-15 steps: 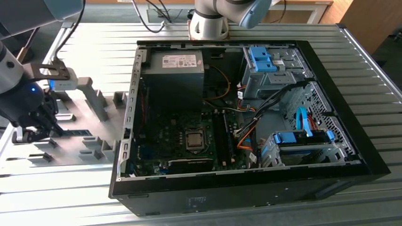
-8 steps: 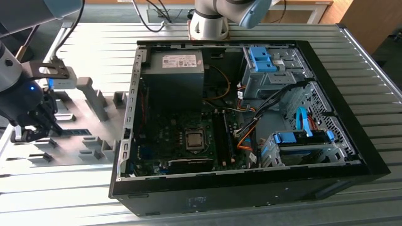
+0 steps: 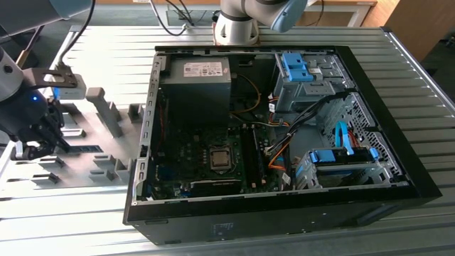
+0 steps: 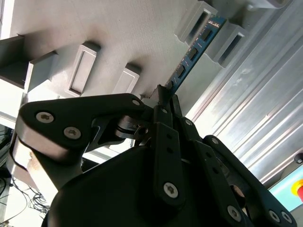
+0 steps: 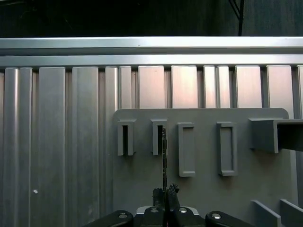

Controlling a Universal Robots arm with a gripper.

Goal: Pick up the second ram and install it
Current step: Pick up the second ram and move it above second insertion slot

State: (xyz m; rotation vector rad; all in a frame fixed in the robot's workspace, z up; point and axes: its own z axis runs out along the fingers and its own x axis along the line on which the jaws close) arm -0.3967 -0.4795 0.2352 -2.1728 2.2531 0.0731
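I read the gripper (image 5: 165,191) as closed narrow on the second ram (image 4: 194,52); in both wrist views the jaws pinch the near end of the stick with no gap I can make out; the stick is held in the air above the grey fixture plate (image 5: 203,142), its far end free of the raised fixture blocks (image 4: 232,38), so I judge it gripped and already lifted out; the plate lies on the ribbed aluminium bench (image 3: 71,224) by the edge at the exterior view's left, and the open computer case (image 3: 249,218) takes the bench's middle, well apart from the stick

What worries me is that the hold sits on one end only; the far end is free and the stick could twist or slide in the jaws; a tilted stick would then meet the motherboard (image 3: 206,160) skewed and fail to seat; the orange and black cables (image 3: 281,146) draped inside the case lie near the board, and I think a low approach could snag them; the case wall nearest the plate is also tall enough to catch the stick on a shallow carry
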